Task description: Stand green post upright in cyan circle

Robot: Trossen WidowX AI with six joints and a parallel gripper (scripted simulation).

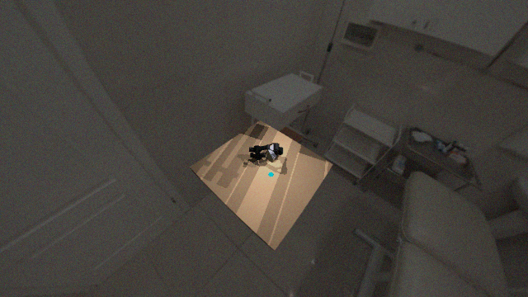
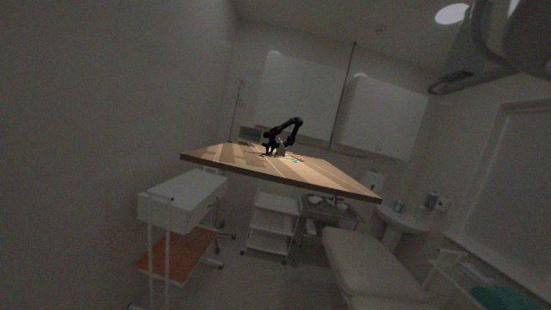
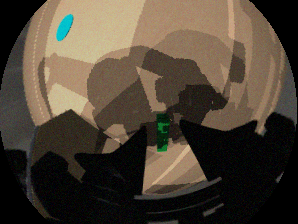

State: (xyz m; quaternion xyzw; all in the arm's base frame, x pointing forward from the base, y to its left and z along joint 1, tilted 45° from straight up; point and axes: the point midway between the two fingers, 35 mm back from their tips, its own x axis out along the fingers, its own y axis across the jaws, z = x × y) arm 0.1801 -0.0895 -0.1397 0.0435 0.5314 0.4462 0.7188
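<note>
One robot arm (image 1: 264, 148) (image 2: 285, 125) is seen on a wood tabletop (image 1: 261, 202) (image 2: 301, 177). Left to right, exterior view: a white cart (image 1: 285, 96) (image 2: 164, 215) with an orange lower shelf (image 2: 189, 247) is placed below the tabletop; the gripper (image 1: 256, 155) (image 2: 268, 149) (image 3: 162, 125) is held low, pointed down, fingers spread partway, nothing pinched. By its fingertips the green post (image 2: 269, 154) (image 3: 162, 132) is seen lying on the wood; in the wrist view it is framed by the gap, with wood visible on both sides. A three-tier trolley (image 1: 371, 125) (image 2: 275, 203) is located below. Farther right, the cyan circle (image 1: 271, 174) (image 2: 294, 162) (image 3: 65, 27) is marked on the tabletop, well apart from the post. A padded couch (image 1: 441, 231) (image 2: 366, 258) is set beyond. Post not stood up; circle not covered by it.
</note>
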